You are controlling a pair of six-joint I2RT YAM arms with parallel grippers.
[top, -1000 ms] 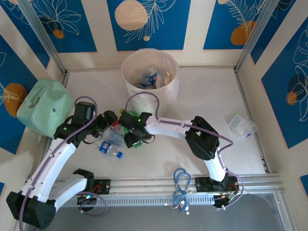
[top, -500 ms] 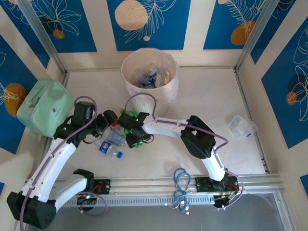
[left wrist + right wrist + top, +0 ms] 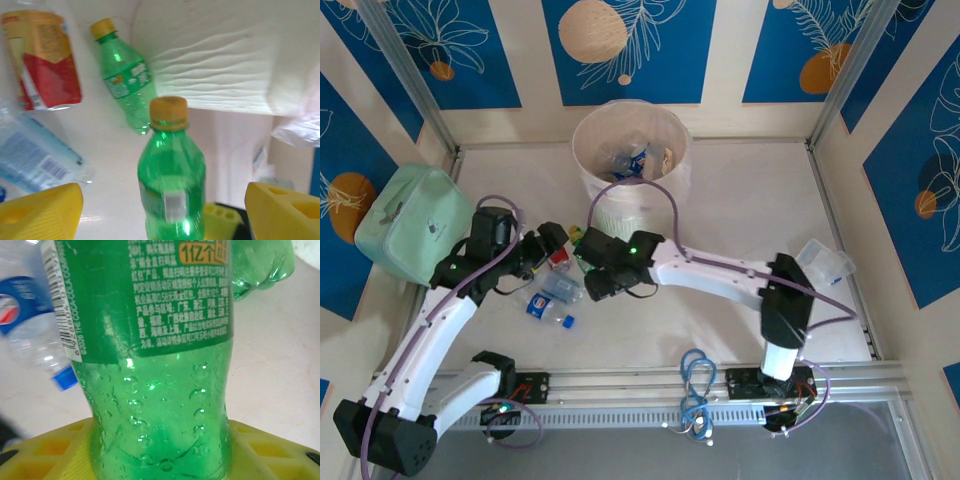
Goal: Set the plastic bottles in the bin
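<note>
My right gripper (image 3: pixel 160 440) is shut on the lower body of a green bottle (image 3: pixel 155 365); its yellow fingers (image 3: pixel 272 450) press both sides. In the left wrist view that same green bottle (image 3: pixel 171 170) stands upright with an orange cap, ahead of my open left gripper (image 3: pixel 162 195). A second green bottle (image 3: pixel 125 85), a red-labelled can (image 3: pixel 47 60) and a clear blue-labelled bottle (image 3: pixel 35 160) lie on the table. From above, the left gripper (image 3: pixel 555 248) and the right gripper (image 3: pixel 592 278) meet near the bottles (image 3: pixel 550 298), in front of the cream bin (image 3: pixel 590 170), which holds several bottles.
A mint-green bag (image 3: pixel 415 220) sits at the left wall. A clear plastic tub (image 3: pixel 823 262) lies at the right. A blue cable coil (image 3: pixel 697 385) hangs over the front rail. The bin's ribbed wall (image 3: pixel 210 55) stands close behind the bottles.
The right gripper has closed on the green bottle, and the right arm's elbow has swung out to the right. The left arm has barely moved.
</note>
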